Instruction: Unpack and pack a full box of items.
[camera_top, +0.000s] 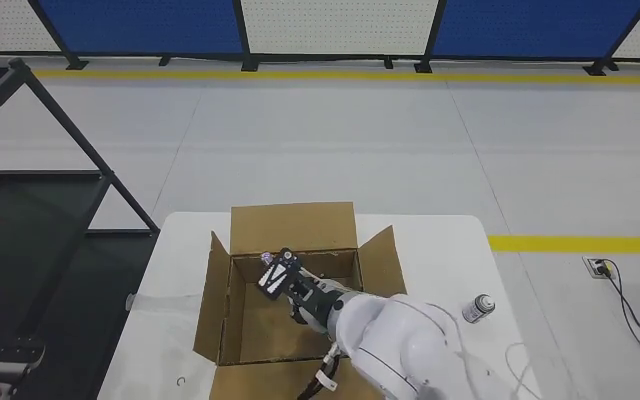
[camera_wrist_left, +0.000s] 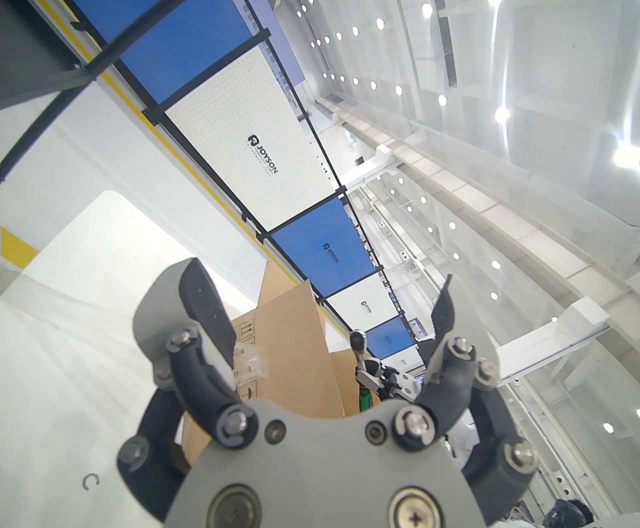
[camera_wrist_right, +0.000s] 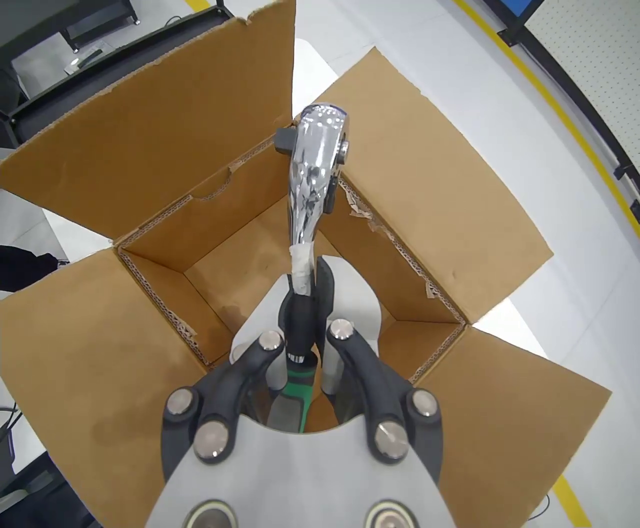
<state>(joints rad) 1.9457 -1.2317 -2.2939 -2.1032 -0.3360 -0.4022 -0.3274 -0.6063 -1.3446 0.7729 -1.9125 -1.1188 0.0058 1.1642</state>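
Right gripper (camera_wrist_right: 306, 295), clamped on the ratchet wrench (camera_wrist_right: 312, 165), should hold it centred between the cardboard box (camera_wrist_right: 240, 220) walls ahead.

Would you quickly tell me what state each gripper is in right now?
Left gripper: open.
Right gripper: shut on the ratchet wrench.

An industrial hall: blue and white partition panels (camera_top: 340, 25), yellow floor lines (camera_top: 300, 73), high lit ceiling (camera_wrist_left: 500, 150) above the left gripper (camera_wrist_left: 320, 280).
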